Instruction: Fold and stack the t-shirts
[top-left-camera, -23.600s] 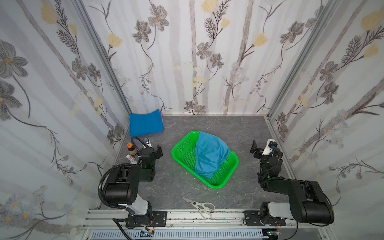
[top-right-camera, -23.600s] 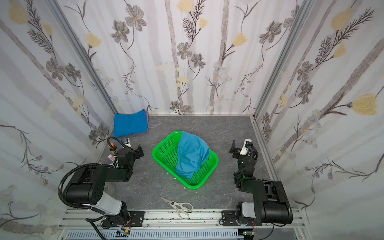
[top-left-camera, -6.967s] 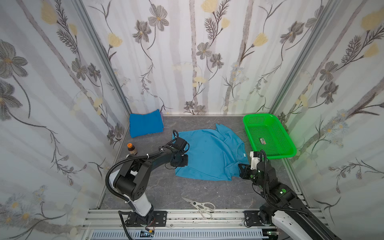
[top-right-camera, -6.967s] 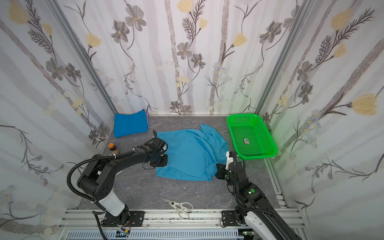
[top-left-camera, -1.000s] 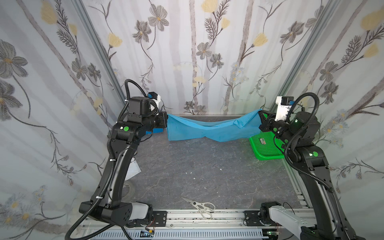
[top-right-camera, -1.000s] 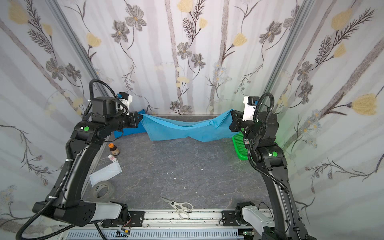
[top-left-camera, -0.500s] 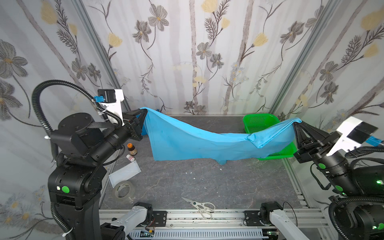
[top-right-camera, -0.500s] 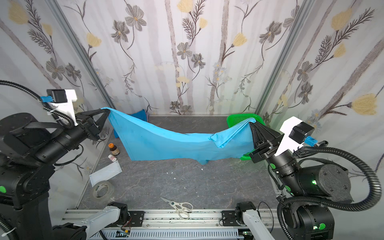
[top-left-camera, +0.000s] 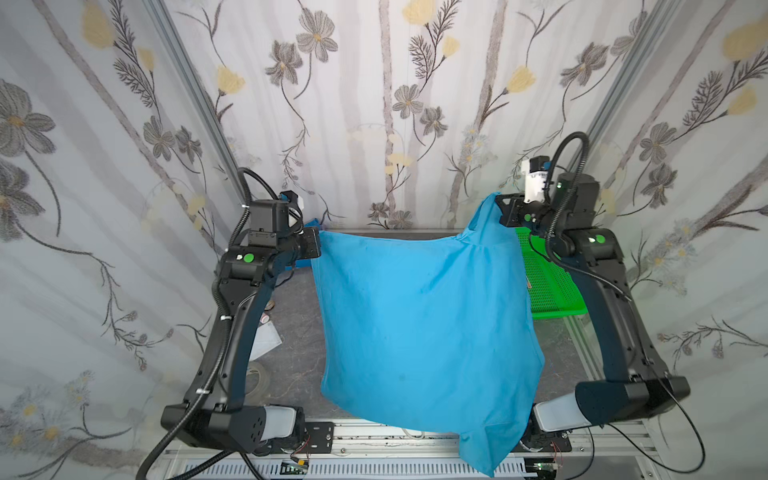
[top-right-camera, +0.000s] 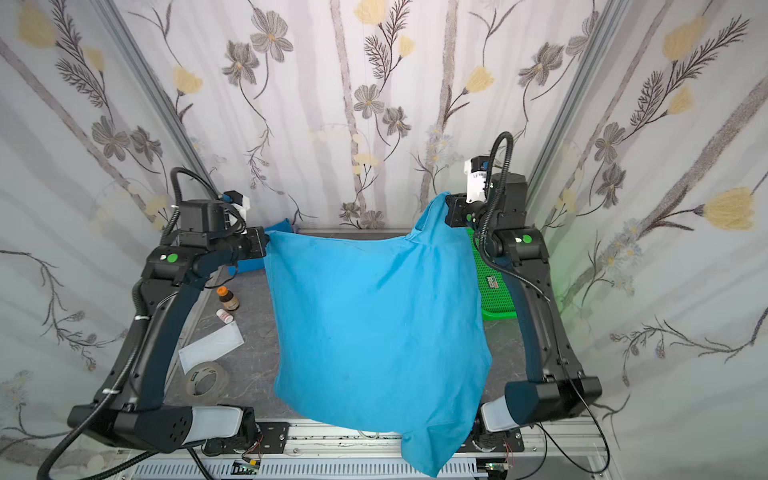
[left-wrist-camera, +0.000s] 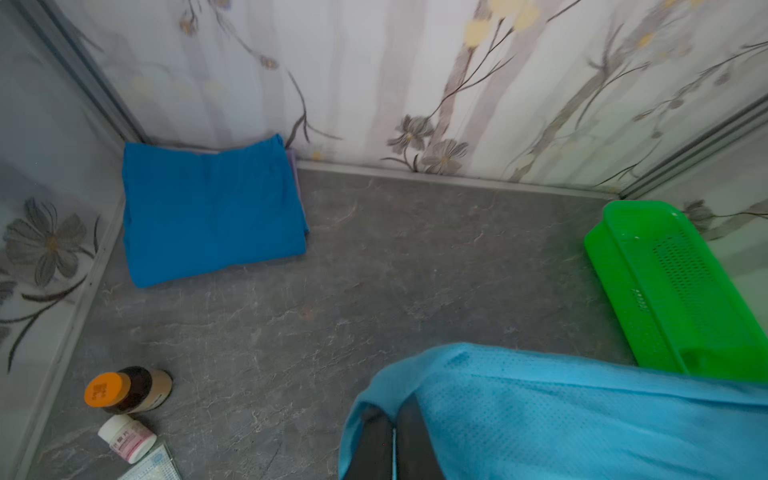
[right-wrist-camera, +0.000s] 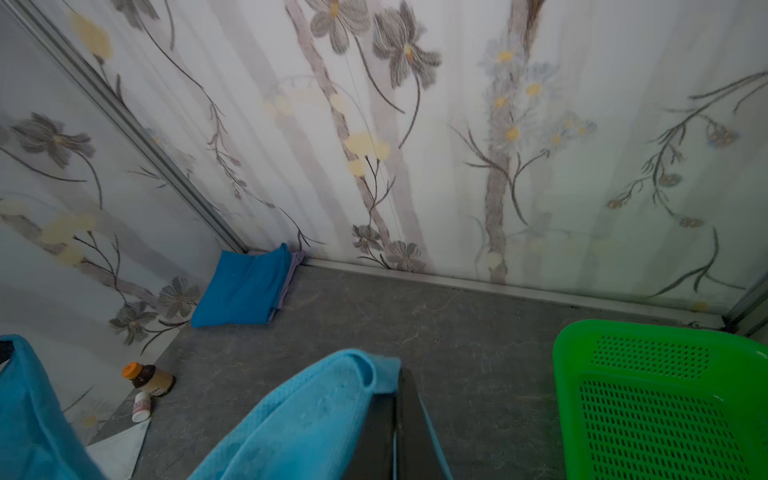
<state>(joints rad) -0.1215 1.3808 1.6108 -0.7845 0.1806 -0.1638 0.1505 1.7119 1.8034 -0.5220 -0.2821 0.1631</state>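
Slippage is the chief hazard. In both top views the light-blue t-shirt (top-left-camera: 424, 324) (top-right-camera: 374, 324) hangs spread above the surface (top-left-camera: 299, 361), left jaws and right jaws each pinching an upper corner, the right one higher; lowered unevenly, it would land skewed. In the left wrist view the left jaws are pressed together on cloth; the folded darker blue t-shirt (left-wrist-camera: 212, 208) lies in a corner against the walls, and a bottle (left-wrist-camera: 129, 388) could be swept over. In the right wrist view the right jaws hold only a thin fold, which may pull free.
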